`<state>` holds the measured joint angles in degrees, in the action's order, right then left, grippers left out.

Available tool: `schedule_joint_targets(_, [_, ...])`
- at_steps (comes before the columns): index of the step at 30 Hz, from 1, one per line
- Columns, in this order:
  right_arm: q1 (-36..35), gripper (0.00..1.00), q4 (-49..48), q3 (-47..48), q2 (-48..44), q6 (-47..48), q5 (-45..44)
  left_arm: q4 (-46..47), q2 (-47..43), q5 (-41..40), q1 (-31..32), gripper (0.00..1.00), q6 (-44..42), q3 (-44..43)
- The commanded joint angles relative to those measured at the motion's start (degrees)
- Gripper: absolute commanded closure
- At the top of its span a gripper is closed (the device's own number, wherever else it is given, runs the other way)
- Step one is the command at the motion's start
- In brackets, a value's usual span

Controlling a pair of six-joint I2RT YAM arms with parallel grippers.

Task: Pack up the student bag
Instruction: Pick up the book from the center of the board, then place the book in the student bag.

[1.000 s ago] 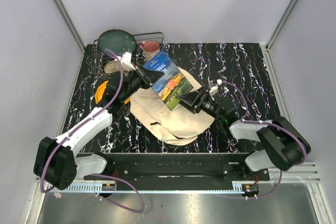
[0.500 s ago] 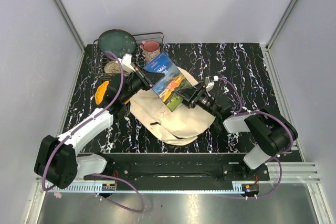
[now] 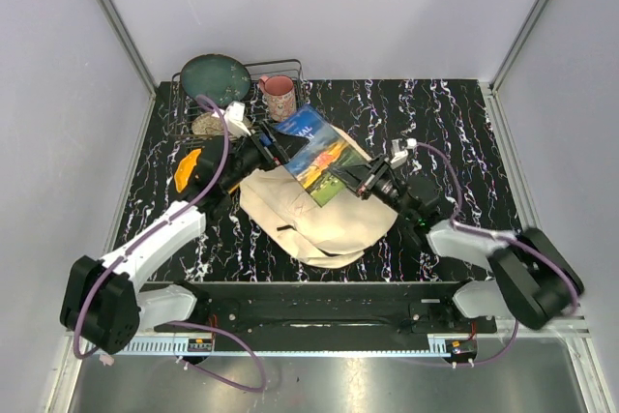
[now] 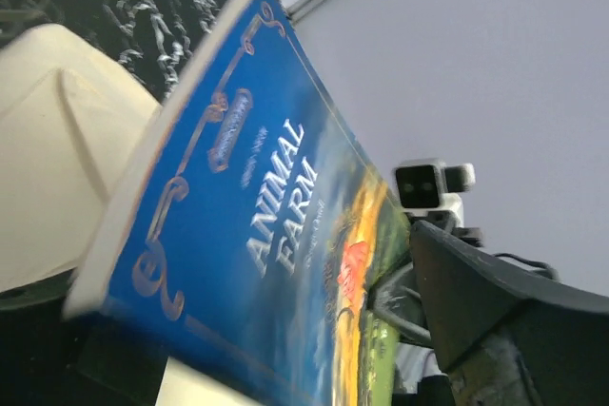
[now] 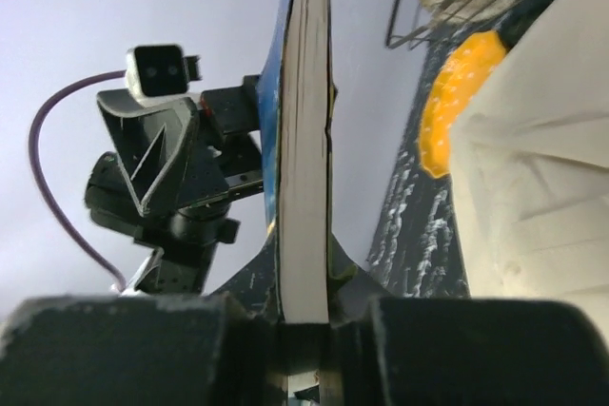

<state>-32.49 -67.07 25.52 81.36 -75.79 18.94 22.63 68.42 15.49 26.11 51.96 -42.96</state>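
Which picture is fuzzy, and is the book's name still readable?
Left wrist view: the book reads ANIMAL FARM, though its near corner smears. Right wrist view: the right hand's fingers are a dark blur up close, while the page edges are sharp. Top external view: even light, the right elbow and forearm fuzzy, and the title is too small to read.

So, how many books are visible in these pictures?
1. The blue Animal Farm book is held up over the student bag, one edge clamped in the right pincer. More books may be hidden inside the bag.
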Motion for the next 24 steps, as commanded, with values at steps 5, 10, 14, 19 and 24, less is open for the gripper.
schedule_joint_targets(5, [-0.20,1.00,61.75,7.78,-33.70,19.00,-35.73,-13.83,-8.39,-9.51,0.17,0.01,-17.94,-5.72])
schedule_joint_targets(10, [-0.03,1.00,82.69,10.95,-42.94,20.95,-50.65,-22.17,-4.72,-8.10,9.64,0.01,-34.10,-12.13])
schedule_joint_targets(14, [-0.03,1.00,94.47,15.25,-44.45,19.71,-61.62,-27.72,3.81,-10.99,21.68,0.01,-46.57,-19.69])
schedule_joint_targets(19, [-0.03,1.00,106.53,20.88,-48.30,20.48,-72.01,-32.47,11.80,-12.58,30.49,0.01,-53.01,-24.35])
schedule_joint_targets(24, [-0.03,1.00,107.50,21.50,-51.56,23.58,-75.71,-38.00,18.49,-11.36,34.18,0.04,-57.23,-27.87])
